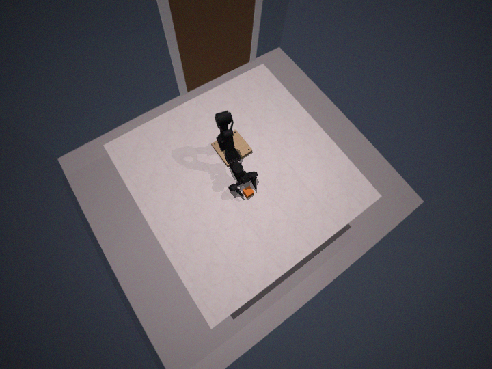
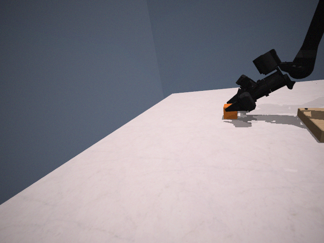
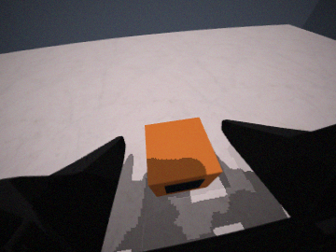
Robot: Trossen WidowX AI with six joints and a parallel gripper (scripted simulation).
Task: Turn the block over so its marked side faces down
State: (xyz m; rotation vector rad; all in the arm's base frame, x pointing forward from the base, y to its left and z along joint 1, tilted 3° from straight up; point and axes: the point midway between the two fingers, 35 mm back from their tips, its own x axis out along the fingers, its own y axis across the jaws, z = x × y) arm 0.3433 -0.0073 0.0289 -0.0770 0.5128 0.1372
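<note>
The orange block [image 1: 248, 192] [image 2: 230, 114] [image 3: 179, 145] rests flat on the pale table [image 1: 278, 238] [image 2: 156, 169] [image 3: 61, 93]. Its top is plain orange. The dark mark [image 3: 185, 186] is on the upright side that faces the arm and the wrist camera, seen at a steep slant. The underside and far side are hidden. My gripper [image 1: 250, 195] [image 2: 226, 106] [image 3: 174, 133] is open, tilted forward and low. Its fingers stand on either side of the block, with a gap on each side in the wrist view.
The arm's wooden base plate [image 1: 241, 145] [image 2: 312, 128] lies behind the gripper. Shadows of the arm fall on the table around the block. A brown door [image 1: 214, 39] and blue-grey walls stand beyond the table.
</note>
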